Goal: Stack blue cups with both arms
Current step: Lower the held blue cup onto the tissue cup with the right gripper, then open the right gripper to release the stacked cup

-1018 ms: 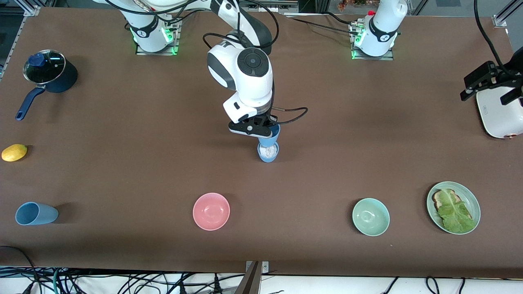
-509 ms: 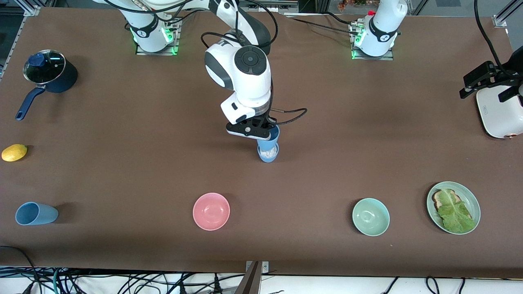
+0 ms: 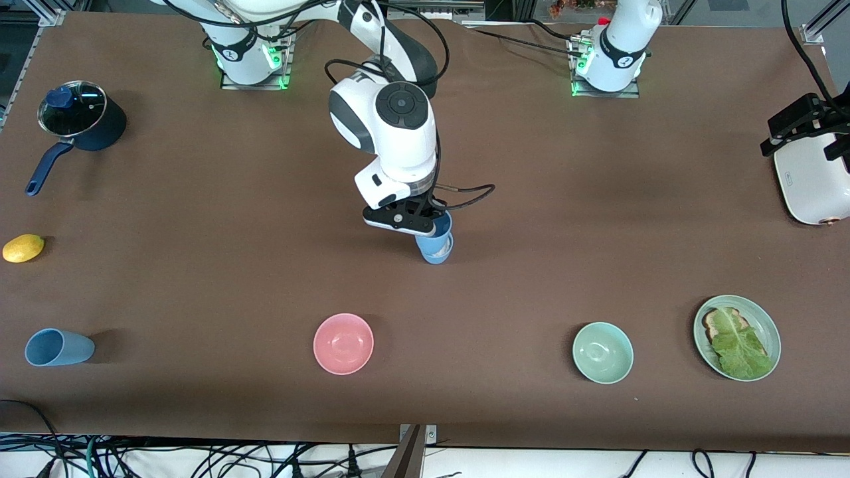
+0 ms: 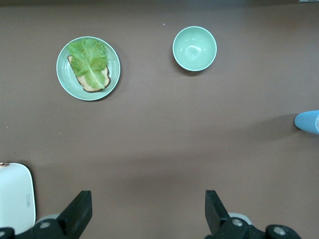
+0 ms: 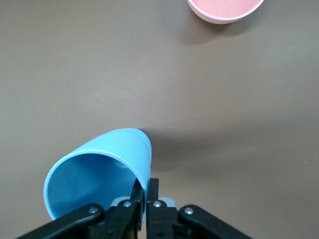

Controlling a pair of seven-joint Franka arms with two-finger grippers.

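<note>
A spare blue cup (image 3: pixel 58 347) stood upright nearest the camera. Mid-table, the right gripper (image 3: pixel 435 228) pinched a cup's (image 3: pixel 435 244) rim over the standing cup (partly nested). The left gripper (image 4: pixel 144 214) waited, fingers spread, over the white appliance (image 3: pixel 811 182).

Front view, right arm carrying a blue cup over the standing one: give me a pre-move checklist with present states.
1. right gripper shut on held cup, pinching its rim: ok.
2. Held cup over the standing cup at table centre: ok.
3. Held cup fully seated: cannot tell.
4. Held cup upright: not ok, it looks tilted.
5. left gripper open, waiting over bare table near the white appliance: ok.
6. third cup stacked: not ok, standing by itself.
</note>
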